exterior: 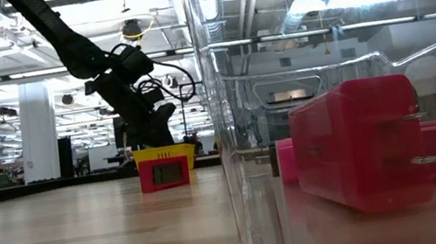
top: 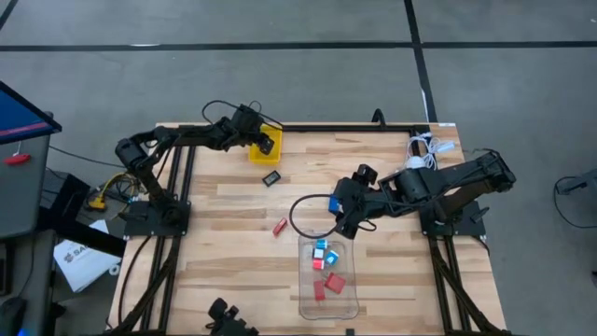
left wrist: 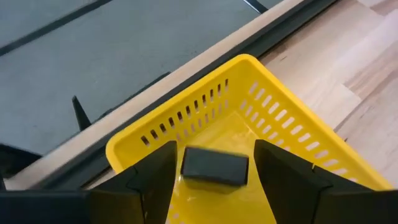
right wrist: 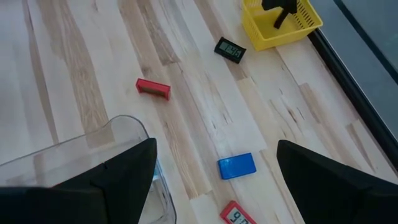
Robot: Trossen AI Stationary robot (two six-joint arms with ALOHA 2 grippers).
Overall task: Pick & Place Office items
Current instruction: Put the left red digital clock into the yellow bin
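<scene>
My left gripper (left wrist: 214,186) stands open over the yellow tray (left wrist: 292,124) at the table's far edge. A black rectangle (left wrist: 214,167) lies loose between its fingers, with a thin gap on each side. Whether the rectangle rests on the tray's floor I cannot tell. My right gripper (right wrist: 216,149) hangs open, holding nothing, above the far end of the clear bin (top: 328,303). The bin holds red, blue and white-and-cyan pieces. On the table lie a black rectangle (top: 271,177), a red block (top: 280,226), a blue block (right wrist: 236,166) and a red labelled piece (right wrist: 235,215).
A black cable loop (top: 308,217) hangs from my right arm above the bin's far end. A white item with coiled cable (top: 424,149) sits at the far right corner. A dark rail (left wrist: 186,68) runs along the far edge behind the tray. The bin's wall (exterior: 230,138) fills the low view's near side.
</scene>
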